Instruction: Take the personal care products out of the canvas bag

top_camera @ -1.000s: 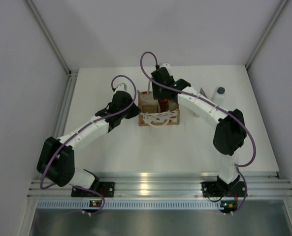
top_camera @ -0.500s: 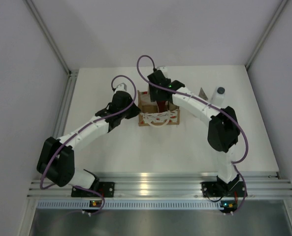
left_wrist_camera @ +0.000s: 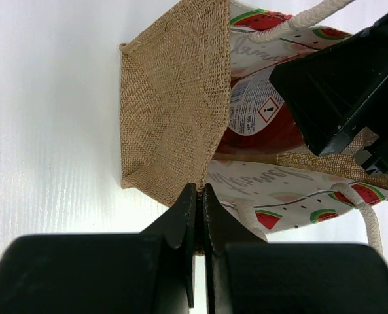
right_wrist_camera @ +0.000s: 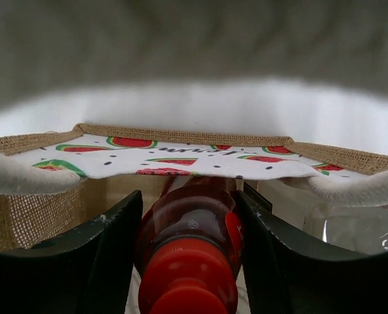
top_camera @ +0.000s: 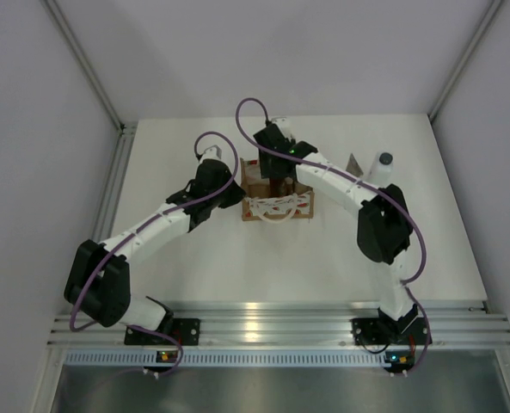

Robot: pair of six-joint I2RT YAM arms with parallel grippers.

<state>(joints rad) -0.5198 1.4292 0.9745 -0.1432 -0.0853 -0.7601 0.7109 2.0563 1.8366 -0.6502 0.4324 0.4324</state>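
The canvas bag (top_camera: 276, 205) stands at mid-table, its watermelon-print front facing me. My left gripper (top_camera: 236, 193) is shut on the bag's left burlap edge (left_wrist_camera: 180, 118), its jaws pressed together on the cloth (left_wrist_camera: 199, 196). My right gripper (top_camera: 276, 175) reaches down into the bag's open top. In the right wrist view its fingers (right_wrist_camera: 108, 248) hug both sides of the red bottle (right_wrist_camera: 190, 229), cap toward the camera. The left wrist view shows the red bottle's label (left_wrist_camera: 259, 118) inside the bag. The pale bottle with a dark grey cap (top_camera: 382, 166) stands on the table to the right, beside a grey tube (top_camera: 355, 161).
One of the bag's rope handles (top_camera: 276, 209) hangs over its front; the other is at its back. A clear plastic shape (right_wrist_camera: 357, 229) shows at the right of the right wrist view; I cannot tell what it is. Grey walls close in the white table (top_camera: 237, 258) at left, right and back.
My right gripper has moved left and down into the bag, closing in around the red bottle, and its elbow has swung inward. The left gripper and bag have stayed put.
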